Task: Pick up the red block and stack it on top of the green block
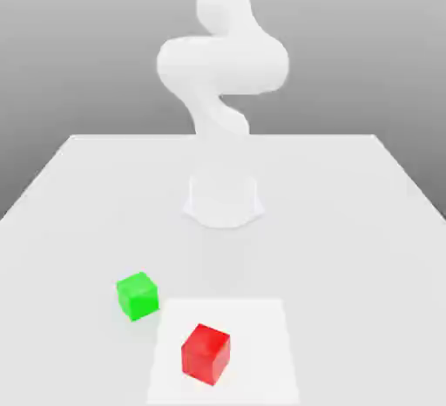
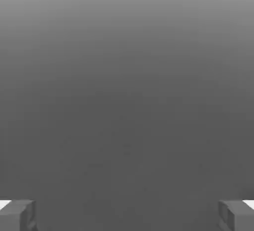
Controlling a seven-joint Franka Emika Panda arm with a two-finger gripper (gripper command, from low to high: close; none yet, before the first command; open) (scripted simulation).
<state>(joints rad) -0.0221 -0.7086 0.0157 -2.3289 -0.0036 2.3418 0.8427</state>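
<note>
Red block: I see the red block [image 1: 206, 354], a small plain cube, bright red, smooth and matte, with its top face lighter than its two visible sides.
Red block position: it sits flat on the table [image 1: 78, 195], on a paler square patch [image 1: 261, 343], toward the near edge in the exterior view.
Red block heading: a cube, so I can name no long axis; it is turned so one vertical edge faces the camera.
Green block: the green block [image 1: 138, 295] is the same kind of cube, bright green, about the same size.
Green block position: on the table just off the patch's corner, toward the exterior view's left of the red block and farther back; near it, not touching.
Green block heading: also turned slightly, upright, no long axis.
Arm: the white arm [image 1: 222, 73] rises from its base [image 1: 223, 199] behind both blocks.
Gripper: in the hand view the gripper [image 2: 127, 215] has its two grey fingertips [image 2: 17, 214] spread wide with nothing between them.
</note>
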